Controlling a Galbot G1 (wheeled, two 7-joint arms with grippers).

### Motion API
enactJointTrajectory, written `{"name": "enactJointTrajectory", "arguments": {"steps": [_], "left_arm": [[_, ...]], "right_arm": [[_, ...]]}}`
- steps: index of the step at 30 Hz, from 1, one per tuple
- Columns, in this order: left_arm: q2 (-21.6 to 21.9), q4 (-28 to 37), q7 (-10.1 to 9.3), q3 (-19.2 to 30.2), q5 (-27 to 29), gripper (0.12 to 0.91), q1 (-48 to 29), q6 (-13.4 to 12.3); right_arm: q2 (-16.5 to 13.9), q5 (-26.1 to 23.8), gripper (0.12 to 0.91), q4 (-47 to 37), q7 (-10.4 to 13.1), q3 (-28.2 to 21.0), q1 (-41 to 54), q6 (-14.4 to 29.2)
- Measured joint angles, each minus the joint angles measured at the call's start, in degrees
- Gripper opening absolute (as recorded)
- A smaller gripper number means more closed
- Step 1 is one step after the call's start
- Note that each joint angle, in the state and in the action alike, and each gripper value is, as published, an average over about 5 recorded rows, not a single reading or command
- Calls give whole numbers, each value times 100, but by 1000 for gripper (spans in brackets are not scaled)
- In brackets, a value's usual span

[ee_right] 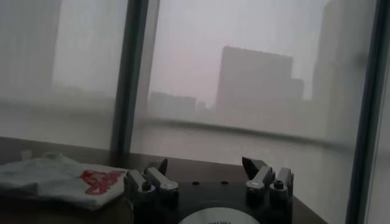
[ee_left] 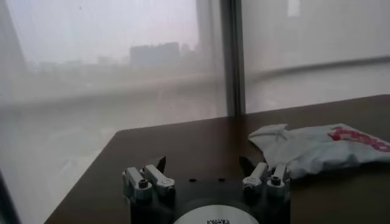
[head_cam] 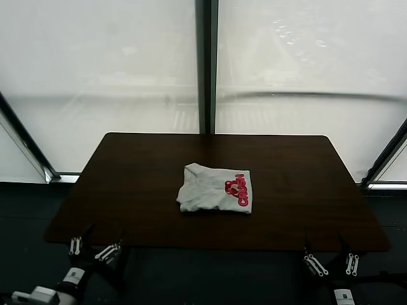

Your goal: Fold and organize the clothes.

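Observation:
The clothes (head_cam: 215, 189), a white T-shirt with red lettering, lie folded in a compact rectangle near the middle of the dark table (head_cam: 127, 190). The red print faces up on its right end. My left gripper (head_cam: 95, 240) hangs open at the table's near left corner, empty. At the near right corner my right gripper (head_cam: 331, 252) is open too, with nothing in it. The left wrist view shows the shirt (ee_left: 317, 148) lying beyond the left gripper (ee_left: 204, 163). The right wrist view has it (ee_right: 61, 178) off to the side of the right gripper (ee_right: 205, 163).
Large frosted windows with a dark central mullion (head_cam: 206, 63) stand behind the table's far edge. Slanted dark frame bars (head_cam: 25, 140) flank the table on both sides. Dark floor lies in front of the near edge.

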Motion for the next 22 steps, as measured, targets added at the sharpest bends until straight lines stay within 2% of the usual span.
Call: {"name": "enactJointTrajectory", "arguments": {"steps": [22], "left_arm": [[-12, -28, 75, -53, 45, 907, 84, -3]], "right_arm": [[-13, 43, 907, 12, 8, -85, -99, -172]]}}
